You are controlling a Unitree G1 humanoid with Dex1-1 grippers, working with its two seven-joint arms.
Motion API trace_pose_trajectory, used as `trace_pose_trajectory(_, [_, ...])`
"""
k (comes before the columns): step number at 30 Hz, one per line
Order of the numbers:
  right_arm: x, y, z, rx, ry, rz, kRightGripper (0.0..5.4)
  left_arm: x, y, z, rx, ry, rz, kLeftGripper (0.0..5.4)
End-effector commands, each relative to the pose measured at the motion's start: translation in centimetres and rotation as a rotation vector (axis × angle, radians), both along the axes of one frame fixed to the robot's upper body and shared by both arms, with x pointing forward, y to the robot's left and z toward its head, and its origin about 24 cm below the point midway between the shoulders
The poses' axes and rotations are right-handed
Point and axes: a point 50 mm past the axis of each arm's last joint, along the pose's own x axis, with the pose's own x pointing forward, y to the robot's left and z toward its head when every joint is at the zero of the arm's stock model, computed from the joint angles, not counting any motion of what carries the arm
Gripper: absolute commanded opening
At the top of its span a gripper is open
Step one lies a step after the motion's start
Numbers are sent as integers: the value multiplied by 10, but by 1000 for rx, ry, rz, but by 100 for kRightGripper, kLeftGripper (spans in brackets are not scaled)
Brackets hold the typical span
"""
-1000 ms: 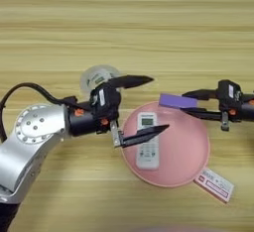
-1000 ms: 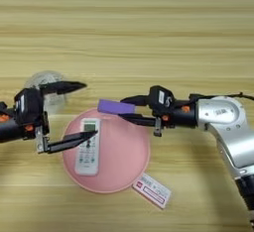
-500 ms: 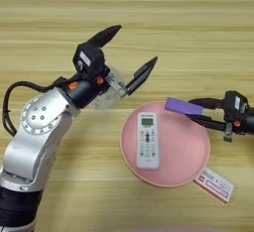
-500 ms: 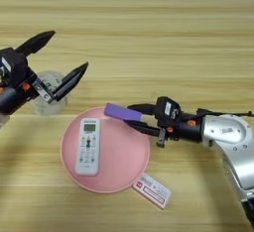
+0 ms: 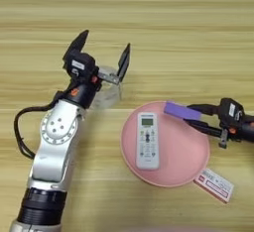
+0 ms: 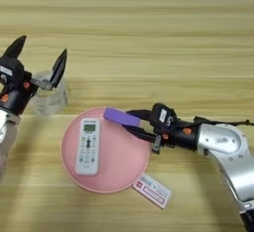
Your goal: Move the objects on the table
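Left eye view: left gripper (image 5: 101, 57) spread above tape roll (image 5: 106, 93); right gripper (image 6: 130, 122) pinching purple block (image 6: 121, 117) over plate (image 6: 124, 161) rim; remote (image 5: 148, 140) on plate.

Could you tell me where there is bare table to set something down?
The table is bare beyond the left gripper and near the front left. It is crowded around the pink plate, remote, purple block, right gripper and packet.
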Motion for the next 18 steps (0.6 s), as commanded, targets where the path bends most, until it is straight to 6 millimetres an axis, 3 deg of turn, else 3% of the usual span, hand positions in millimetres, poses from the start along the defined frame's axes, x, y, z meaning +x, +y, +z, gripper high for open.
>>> trace_pose_trajectory(1, [-2,-1,-12,-34,38,-20,141,2,10,-14,-8,-16,108,540])
trace_pose_trajectory(8, [0,-5,-21,-51,64,-74,141,5,23,-32,-47,-29,197,540])
trace_pose_trajectory(18, [1,-6,-32,-57,106,-91,141,4,24,-40,-42,-48,199,540])
